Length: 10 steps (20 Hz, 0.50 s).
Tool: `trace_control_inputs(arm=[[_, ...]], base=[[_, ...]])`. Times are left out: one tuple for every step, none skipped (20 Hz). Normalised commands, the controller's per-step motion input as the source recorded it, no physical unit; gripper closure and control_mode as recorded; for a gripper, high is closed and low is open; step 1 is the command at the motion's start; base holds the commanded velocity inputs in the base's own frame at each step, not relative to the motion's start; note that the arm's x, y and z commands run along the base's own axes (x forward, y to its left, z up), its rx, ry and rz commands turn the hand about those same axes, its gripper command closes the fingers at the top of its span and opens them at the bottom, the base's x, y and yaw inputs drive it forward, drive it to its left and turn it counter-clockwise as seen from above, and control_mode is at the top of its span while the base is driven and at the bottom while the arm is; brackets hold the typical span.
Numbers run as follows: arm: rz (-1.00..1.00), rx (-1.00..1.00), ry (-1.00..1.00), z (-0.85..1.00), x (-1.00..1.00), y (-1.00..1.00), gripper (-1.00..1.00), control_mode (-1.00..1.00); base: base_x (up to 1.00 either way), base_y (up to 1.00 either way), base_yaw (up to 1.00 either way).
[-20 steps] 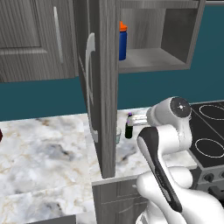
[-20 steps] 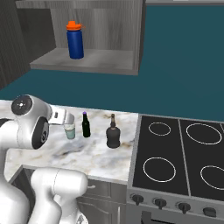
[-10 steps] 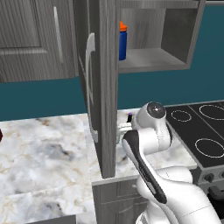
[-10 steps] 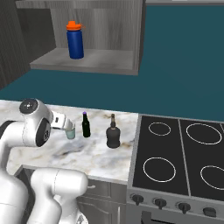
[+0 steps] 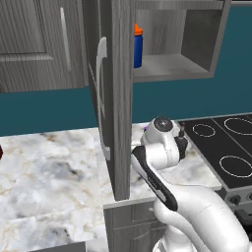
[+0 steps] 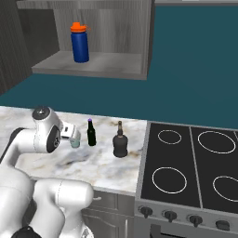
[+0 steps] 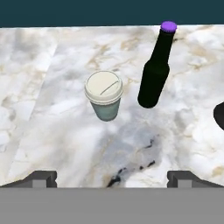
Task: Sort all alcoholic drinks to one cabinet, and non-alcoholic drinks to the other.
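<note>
On the marble counter [image 7: 61, 144] stands a pale cup with a white lid [image 7: 103, 94], a short way ahead of my open gripper [image 7: 112, 179], which has nothing between its fingertips [image 7: 41, 178]. Right of the cup is the slim dark green bottle with a purple cap [image 7: 155, 70]. The squat blackish bottle [image 6: 120, 142] stands further right, cut off at the hand view's right edge. From the right base, my hand partly covers the cup [image 6: 75, 143], beside the slim bottle [image 6: 91, 133]. The blue orange-capped bottle [image 6: 80, 42] stands upright in the open upper cabinet [image 6: 93, 65].
The open cabinet's door [image 5: 115, 98] hangs out over the counter, close to the left of my arm. Left of it is a closed upper cabinet [image 5: 39, 44]. A black stove top [image 6: 190, 162] adjoins the counter on the right.
My arm has swung left and my hand has come down closer to the cup. The gripper has stayed open; the bottles and cup have not moved.
</note>
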Motion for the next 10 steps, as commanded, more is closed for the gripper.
trace_control_inputs(arm=[[0.0, 0.0, 0.03, -0.33, 0.37, 0.0, -1.0, -1.0], [0.0, 0.0, 0.03, -0.31, 0.36, 0.0, -1.0, -1.0], [0.0, 0.0, 0.02, -0.32, 0.32, 0.0, -1.0, -1.0], [0.0, 0.0, 0.0, -0.34, 0.37, 0.0, -1.0, -1.0], [0.0, 0.0, 0.0, -0.33, 0.38, 0.0, -1.0, -1.0], [0.0, 0.0, 0.0, -0.31, 0.36, 0.0, -1.0, -1.0], [0.0, 0.0, 0.0, -0.26, 0.35, 0.0, -1.0, -1.0], [0.0, 0.0, 0.0, -0.21, 0.45, 0.01, -1.0, -1.0], [0.0, 0.0, 0.0, -0.19, 0.42, 0.0, -1.0, -1.0], [0.0, 0.0, 0.0, -0.19, 0.38, 0.0, -1.0, -1.0]], base=[[0.0, 0.0, 0.0], [0.0, 0.0, 0.0], [0.0, 0.0, 0.0], [0.0, 0.0, 0.0], [0.0, 0.0, 0.0], [0.0, 0.0, 0.0], [0.0, 0.0, 0.0], [0.0, 0.0, 0.0], [0.0, 0.0, 0.0], [0.0, 0.0, 0.0]])
